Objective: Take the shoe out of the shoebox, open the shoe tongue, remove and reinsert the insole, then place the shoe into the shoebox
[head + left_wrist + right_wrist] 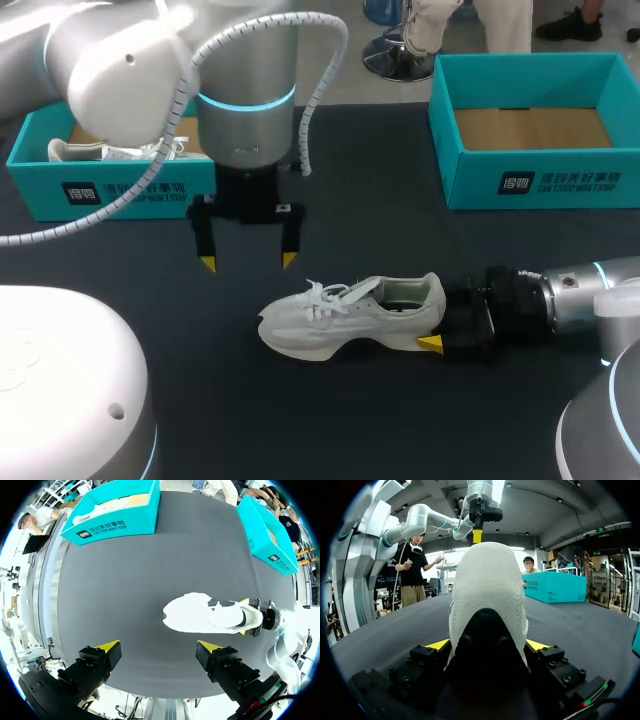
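Note:
A white sneaker sits upright on the dark table, toe toward the left, laces loose. My right gripper comes in low from the right and is shut on the shoe's heel; in the right wrist view the heel fills the space between the fingers. My left gripper hangs open above the table, just behind the shoe's toe, pointing down with nothing in it. From the left wrist, the shoe lies ahead of the open left gripper.
A teal shoebox at the back left holds another white shoe. A second teal shoebox at the back right shows only its cardboard floor. Dark table surface stretches in front of the shoe.

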Robot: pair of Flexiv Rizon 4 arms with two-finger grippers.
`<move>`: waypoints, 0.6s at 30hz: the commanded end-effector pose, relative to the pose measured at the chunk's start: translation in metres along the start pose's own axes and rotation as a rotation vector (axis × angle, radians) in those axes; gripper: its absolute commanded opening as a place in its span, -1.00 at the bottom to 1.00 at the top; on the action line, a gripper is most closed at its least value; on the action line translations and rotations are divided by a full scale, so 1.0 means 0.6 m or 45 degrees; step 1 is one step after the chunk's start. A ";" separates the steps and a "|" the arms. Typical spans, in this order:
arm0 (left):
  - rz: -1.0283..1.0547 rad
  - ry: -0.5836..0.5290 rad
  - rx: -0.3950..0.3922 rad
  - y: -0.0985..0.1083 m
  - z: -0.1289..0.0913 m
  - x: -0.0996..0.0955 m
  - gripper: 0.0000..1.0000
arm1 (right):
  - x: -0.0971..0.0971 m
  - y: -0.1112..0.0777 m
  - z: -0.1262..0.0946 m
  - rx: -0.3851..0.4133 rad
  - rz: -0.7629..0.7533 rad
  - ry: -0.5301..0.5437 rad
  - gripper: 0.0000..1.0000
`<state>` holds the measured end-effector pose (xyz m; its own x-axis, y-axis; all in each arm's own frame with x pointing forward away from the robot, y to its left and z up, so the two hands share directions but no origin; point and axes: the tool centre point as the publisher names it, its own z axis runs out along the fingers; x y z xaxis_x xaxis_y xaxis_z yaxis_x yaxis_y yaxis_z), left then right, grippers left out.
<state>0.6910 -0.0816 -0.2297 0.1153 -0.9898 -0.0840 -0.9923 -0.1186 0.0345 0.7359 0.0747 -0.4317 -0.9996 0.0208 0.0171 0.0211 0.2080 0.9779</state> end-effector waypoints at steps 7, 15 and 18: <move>0.073 -0.017 0.019 0.001 0.008 0.007 1.00 | -0.001 -0.006 0.005 0.003 0.001 -0.001 -1.00; 0.121 -0.026 0.052 -0.001 0.017 0.037 1.00 | -0.001 -0.006 0.005 0.003 0.001 -0.001 -1.00; 0.095 -0.024 0.029 -0.001 0.021 0.062 1.00 | -0.001 -0.006 0.005 0.003 0.001 -0.001 -1.00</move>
<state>0.6900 -0.0984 -0.2390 0.0420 -0.9961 -0.0771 -0.9991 -0.0426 0.0059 0.7359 0.0746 -0.4317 -0.9996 0.0208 0.0172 0.0212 0.2082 0.9779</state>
